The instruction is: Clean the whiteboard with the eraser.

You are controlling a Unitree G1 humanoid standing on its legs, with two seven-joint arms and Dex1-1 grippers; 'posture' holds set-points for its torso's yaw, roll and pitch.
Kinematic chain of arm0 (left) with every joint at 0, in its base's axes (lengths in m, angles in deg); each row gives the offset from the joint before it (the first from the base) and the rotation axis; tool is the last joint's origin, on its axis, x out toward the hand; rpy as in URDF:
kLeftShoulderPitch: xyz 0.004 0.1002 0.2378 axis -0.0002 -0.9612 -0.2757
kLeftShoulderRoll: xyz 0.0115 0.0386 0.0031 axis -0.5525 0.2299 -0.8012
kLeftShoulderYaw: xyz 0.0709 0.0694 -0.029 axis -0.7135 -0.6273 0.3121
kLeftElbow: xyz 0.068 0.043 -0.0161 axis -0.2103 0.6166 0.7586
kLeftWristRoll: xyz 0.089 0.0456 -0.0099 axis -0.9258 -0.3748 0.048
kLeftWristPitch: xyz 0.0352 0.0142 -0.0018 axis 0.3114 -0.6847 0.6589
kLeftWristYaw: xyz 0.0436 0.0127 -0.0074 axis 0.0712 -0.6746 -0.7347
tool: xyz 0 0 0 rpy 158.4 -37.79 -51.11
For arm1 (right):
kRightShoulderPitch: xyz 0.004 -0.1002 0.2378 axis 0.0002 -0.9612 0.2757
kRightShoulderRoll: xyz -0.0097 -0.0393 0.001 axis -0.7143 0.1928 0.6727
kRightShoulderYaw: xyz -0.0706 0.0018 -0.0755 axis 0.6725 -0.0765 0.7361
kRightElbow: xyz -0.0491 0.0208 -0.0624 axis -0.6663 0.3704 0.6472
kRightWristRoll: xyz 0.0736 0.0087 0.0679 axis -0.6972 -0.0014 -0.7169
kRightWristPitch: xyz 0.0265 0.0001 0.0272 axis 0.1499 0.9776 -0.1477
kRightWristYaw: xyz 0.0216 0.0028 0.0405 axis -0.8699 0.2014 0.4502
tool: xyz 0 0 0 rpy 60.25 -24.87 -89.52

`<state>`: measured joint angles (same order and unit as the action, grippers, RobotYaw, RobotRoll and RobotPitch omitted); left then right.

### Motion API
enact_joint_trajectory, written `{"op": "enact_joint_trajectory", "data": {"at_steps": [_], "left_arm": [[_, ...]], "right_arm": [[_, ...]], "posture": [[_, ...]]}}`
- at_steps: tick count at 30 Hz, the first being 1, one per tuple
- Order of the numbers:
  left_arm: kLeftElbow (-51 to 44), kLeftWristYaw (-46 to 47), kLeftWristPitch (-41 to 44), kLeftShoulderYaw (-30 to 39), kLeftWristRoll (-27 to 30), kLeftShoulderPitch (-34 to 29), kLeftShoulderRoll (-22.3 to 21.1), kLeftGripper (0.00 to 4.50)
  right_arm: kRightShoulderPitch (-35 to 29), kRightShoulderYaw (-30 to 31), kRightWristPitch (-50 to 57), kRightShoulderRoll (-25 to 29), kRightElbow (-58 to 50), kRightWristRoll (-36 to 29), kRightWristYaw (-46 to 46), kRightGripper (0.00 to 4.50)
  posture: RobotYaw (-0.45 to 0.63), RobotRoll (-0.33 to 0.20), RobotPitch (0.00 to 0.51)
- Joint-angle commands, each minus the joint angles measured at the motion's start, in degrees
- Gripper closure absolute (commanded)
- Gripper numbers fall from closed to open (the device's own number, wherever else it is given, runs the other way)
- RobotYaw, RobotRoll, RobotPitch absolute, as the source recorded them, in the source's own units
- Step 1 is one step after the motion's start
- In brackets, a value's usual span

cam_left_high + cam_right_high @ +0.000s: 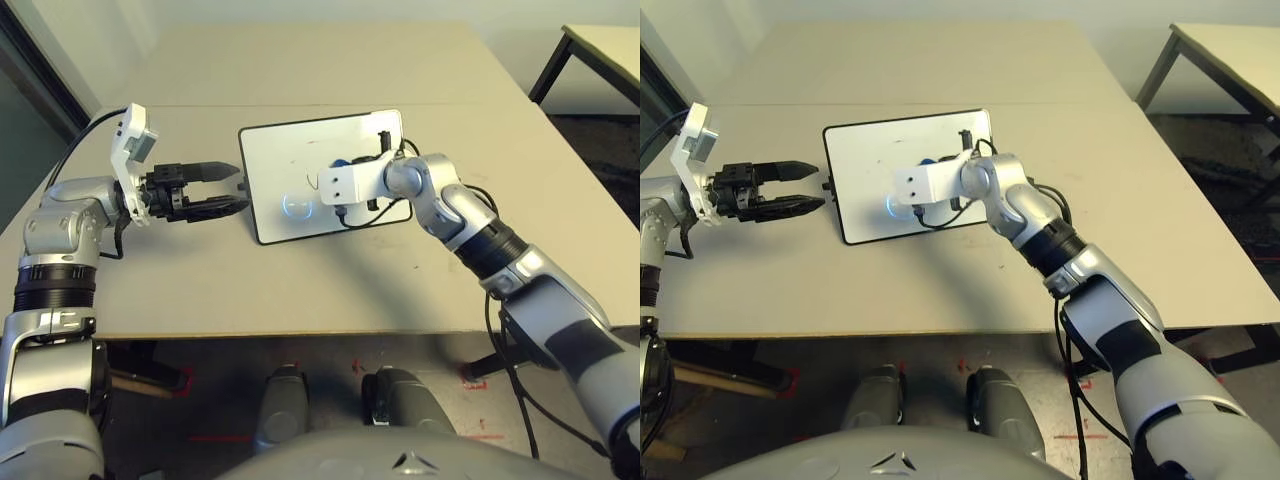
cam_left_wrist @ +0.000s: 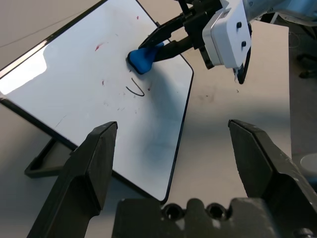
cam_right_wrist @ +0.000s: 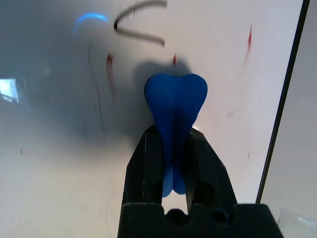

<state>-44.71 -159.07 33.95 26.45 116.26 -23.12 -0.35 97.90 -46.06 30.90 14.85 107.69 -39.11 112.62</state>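
The eraser (image 3: 176, 106) is clamped between the two black fingers of the right gripper (image 3: 174, 148), its blue end projecting past the fingertips and pressed to the whiteboard (image 2: 74, 94). We see it sitting just beside a short dark curved stroke (image 2: 134, 90), with faint red marks (image 3: 110, 67) around it. The whiteboard is propped at a slant on the beige table (image 1: 330, 290), near its middle. At the board's left edge we note the left gripper (image 1: 232, 189), jaws spread wide and holding nothing, close to the frame.
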Motion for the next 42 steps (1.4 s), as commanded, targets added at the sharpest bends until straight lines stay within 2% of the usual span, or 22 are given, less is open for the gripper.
{"op": "enact_joint_trajectory", "data": {"at_steps": [1, 6, 10, 18, 24, 31, 39, 42], "left_arm": [[-1.8, 0.2, 0.3, 0.4, 0.3, -0.4, -0.3, 0.00], [-2.3, 0.5, 0.5, 0.6, 0.4, -0.7, -0.3, 0.00], [-2.2, 0.5, 0.5, 0.5, 0.3, -0.5, -0.1, 0.00], [-1.4, 0.3, 0.2, -0.1, 0.0, 0.3, 0.3, 0.00], [-0.9, 0.0, 0.1, -0.3, -0.2, 0.8, 0.3, 0.00], [-0.9, 0.0, 0.2, -0.5, -0.3, 1.0, 0.3, 0.00], [-1.9, 0.1, 0.5, 0.0, -0.1, 0.0, -0.5, 0.00], [-2.1, 0.3, 0.7, 0.4, 0.1, -0.3, -1.0, 0.00]], "right_arm": [[1.0, 1.3, -0.9, -1.3, 3.1, 0.5, -1.1, 4.13], [0.5, 0.9, -1.9, 0.3, 4.6, 0.9, -1.3, 4.13], [-1.0, 0.1, -2.1, 3.6, 4.1, 1.1, -0.9, 4.13], [-3.8, -2.4, -0.5, 9.5, 0.3, 0.1, 0.3, 4.13], [-5.8, -3.5, 0.6, 11.3, -2.9, -0.1, 1.6, 4.13], [-4.9, -2.4, 1.1, 8.2, -2.4, 0.0, 0.7, 4.13], [-0.4, -2.1, 0.0, 3.2, 1.5, 0.0, -0.4, 4.13], [1.4, -1.6, -0.6, 1.0, 3.6, 0.0, -1.1, 4.13]], "posture": [[0.24, 0.000, 0.022], [0.24, 0.000, 0.022], [0.23, 0.000, 0.024], [0.21, 0.000, 0.030], [0.21, 0.000, 0.033], [0.21, 0.000, 0.035], [0.21, 0.000, 0.035], [0.24, 0.000, 0.035]]}}
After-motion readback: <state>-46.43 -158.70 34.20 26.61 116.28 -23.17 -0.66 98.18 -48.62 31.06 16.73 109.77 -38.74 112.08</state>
